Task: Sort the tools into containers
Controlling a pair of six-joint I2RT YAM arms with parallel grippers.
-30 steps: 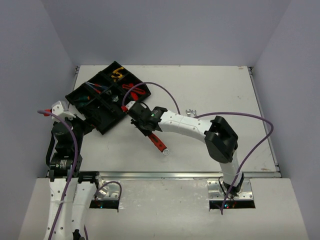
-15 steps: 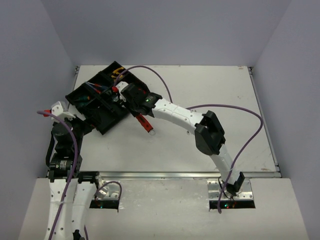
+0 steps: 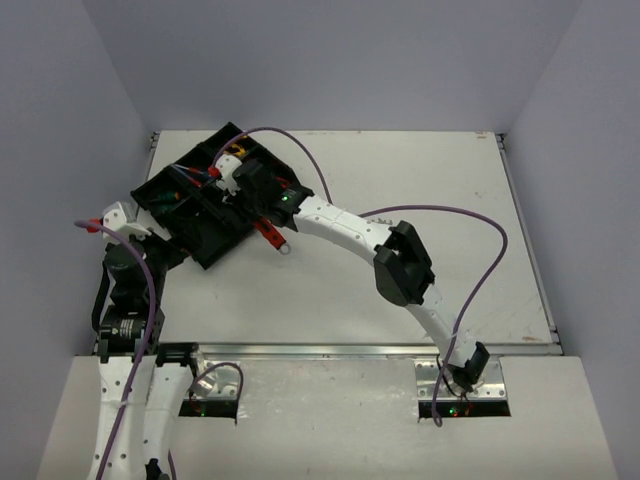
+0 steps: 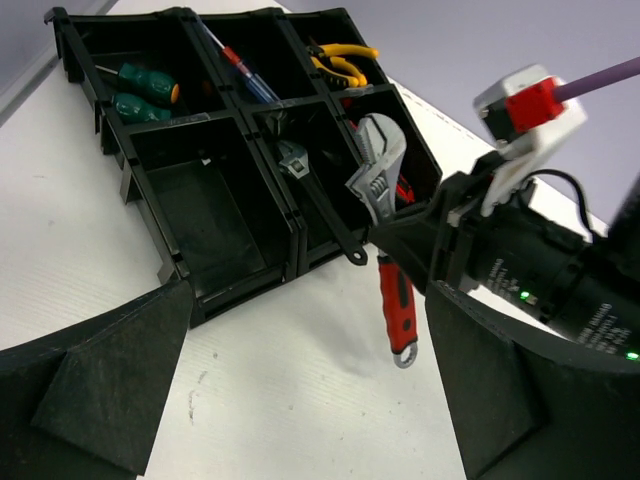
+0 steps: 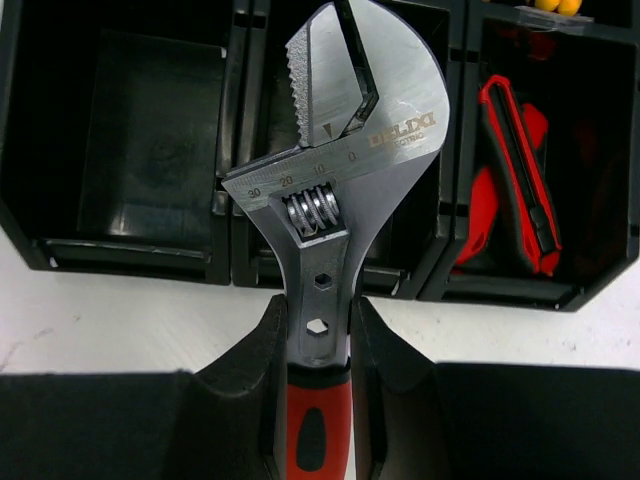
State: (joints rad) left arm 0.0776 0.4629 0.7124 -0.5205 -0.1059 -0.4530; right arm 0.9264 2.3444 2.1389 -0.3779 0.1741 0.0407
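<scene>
Your right gripper [image 5: 318, 352] has swung the wrench [image 5: 340, 150] over the tray [image 3: 205, 245], upper left.
Jaws clench its neck; left gripper [image 4: 305, 330] gapes empty. Square it over the middle compartment [image 5: 415, 230] before lowering.

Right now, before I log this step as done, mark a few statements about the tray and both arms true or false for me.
1. The right pincer is shut on a red-handled adjustable wrench. True.
2. The wrench lies flat inside a compartment of the black tray. False: it is held in the air, head over the tray, handle out over the table.
3. Yellow-handled pliers lie in a tray compartment. True.
4. The left pincer holds a screwdriver. False: it is open and empty.
5. The green-handled screwdrivers lie on the bare table. False: they lie in a tray compartment.
</scene>
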